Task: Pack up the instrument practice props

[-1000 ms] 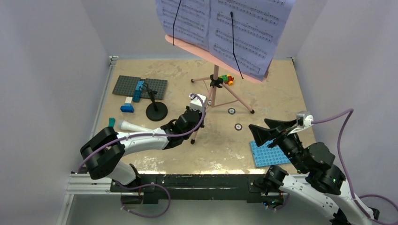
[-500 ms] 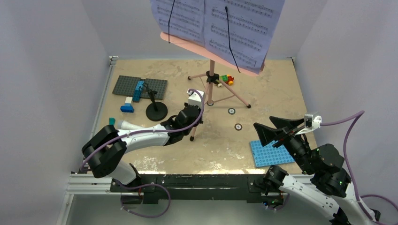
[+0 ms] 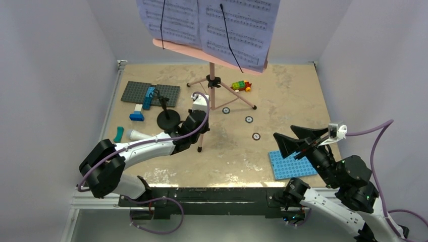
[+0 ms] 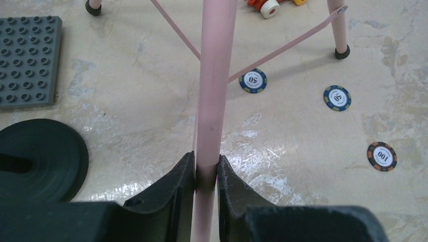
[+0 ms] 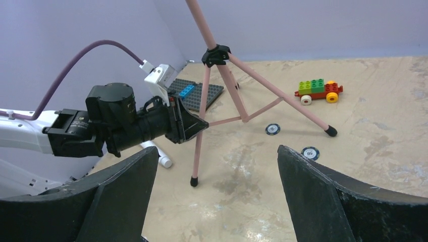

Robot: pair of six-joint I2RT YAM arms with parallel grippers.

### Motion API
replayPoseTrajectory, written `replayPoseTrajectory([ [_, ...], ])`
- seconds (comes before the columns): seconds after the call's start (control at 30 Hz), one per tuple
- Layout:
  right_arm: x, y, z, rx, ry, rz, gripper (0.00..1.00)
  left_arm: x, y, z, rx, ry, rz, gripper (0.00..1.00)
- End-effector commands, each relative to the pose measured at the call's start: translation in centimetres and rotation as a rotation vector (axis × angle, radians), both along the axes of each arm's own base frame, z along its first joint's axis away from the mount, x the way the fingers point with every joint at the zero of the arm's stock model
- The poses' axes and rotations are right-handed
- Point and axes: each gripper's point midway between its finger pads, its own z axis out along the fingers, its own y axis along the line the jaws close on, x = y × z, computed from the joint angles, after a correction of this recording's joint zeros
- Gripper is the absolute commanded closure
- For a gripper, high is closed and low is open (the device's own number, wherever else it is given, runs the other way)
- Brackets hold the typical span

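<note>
The pink tripod music stand [image 3: 212, 80] stands mid-table with lavender sheet-music pages [image 3: 212, 22] on its desk, held by two black clips. My left gripper [image 3: 202, 127] is shut on the stand's near leg [image 4: 214, 101], jaws [image 4: 206, 171] pressed on both sides, as the right wrist view [image 5: 194, 125] also shows. The leg's black foot [image 5: 194, 181] is at the table. The grey-white microphone [image 3: 139, 135] lies left of that arm. The black round-based mic stand [image 3: 168, 120] stands beside it. My right gripper [image 3: 283, 132] is wide open and empty [image 5: 217, 151], facing the tripod.
A grey studded plate [image 3: 150, 93] with blue bricks lies back left. A blue plate [image 3: 288, 165] lies under my right gripper. A toy brick car [image 3: 241, 85] and three poker chips [image 3: 249, 119] lie right of the tripod. A teal piece [image 3: 119, 133] lies near the left wall.
The music stand with its pages has moved left and a little farther back, carried by my left gripper on its leg. The right arm has barely moved.
</note>
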Motion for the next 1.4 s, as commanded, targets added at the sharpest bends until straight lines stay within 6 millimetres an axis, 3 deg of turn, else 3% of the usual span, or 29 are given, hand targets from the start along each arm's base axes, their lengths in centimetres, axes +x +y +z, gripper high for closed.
replayPoseTrajectory([
  [0.0, -1.1, -0.7, 1.4, 0.056, -0.037, 0.029, 0.07, -2.7, 4.9, -4.7, 0.219, 0.165, 0.065, 0.75],
  [0.27, -1.2, -0.6, 0.8, 0.046, -0.021, 0.036, 0.06, -3.3, 2.2, -1.5, 0.127, 0.138, -0.027, 0.47],
  [0.37, -1.1, -0.2, 0.7, 0.040, -0.015, 0.042, 0.06, -3.6, 1.4, 1.3, 0.056, 0.100, -0.061, 0.38],
  [0.57, -0.4, 0.4, 0.4, 0.026, -0.002, 0.029, 0.04, -5.2, 0.4, 8.2, -0.167, 0.011, -0.125, 0.32],
  [0.6, -0.1, 0.3, 0.3, 0.027, 0.000, 0.015, 0.04, -5.7, 0.5, 9.1, -0.217, -0.011, -0.132, 0.26],
  [0.67, 0.3, 0.1, 0.4, 0.044, -0.007, -0.012, 0.03, -6.6, 1.0, 11.1, -0.340, -0.062, -0.138, 0.02],
  [0.7, 0.4, 0.1, 0.8, 0.056, -0.024, -0.015, 0.02, -7.2, 1.2, 11.8, -0.387, -0.088, -0.157, 0.00],
  [0.77, 0.5, 0.2, 1.4, 0.053, -0.057, -0.013, 0.01, -8.0, 2.1, 14.8, -0.523, -0.189, -0.171, 0.00],
  [0.87, 0.7, 0.4, 2.0, 0.006, -0.034, -0.019, 0.01, -9.6, 3.1, 17.6, -0.653, -0.236, -0.212, 0.00],
  [0.97, 0.4, 1.0, 4.3, 0.010, -0.077, 0.019, 0.04, -12.9, 2.0, 22.2, -0.688, -0.341, -0.442, 0.10],
  [1.07, 0.1, 1.1, 7.2, 0.052, -0.162, 0.035, 0.11, -14.7, 1.3, 26.8, -0.726, -0.382, -0.554, 0.18],
  [1.1, 0.2, 1.0, 8.1, 0.055, -0.182, 0.028, 0.12, -15.5, 1.1, 29.2, -0.741, -0.403, -0.602, 0.19],
  [1.2, 0.7, 1.1, 10.4, 0.040, -0.220, 0.003, 0.15, -16.5, 0.5, 33.9, -0.747, -0.439, -0.683, 0.19],
  [1.37, 2.8, 0.4, 13.5, 0.052, -0.239, -0.123, 0.21, -16.4, -0.1, 40.4, -0.730, -0.539, -0.726, 0.17],
])
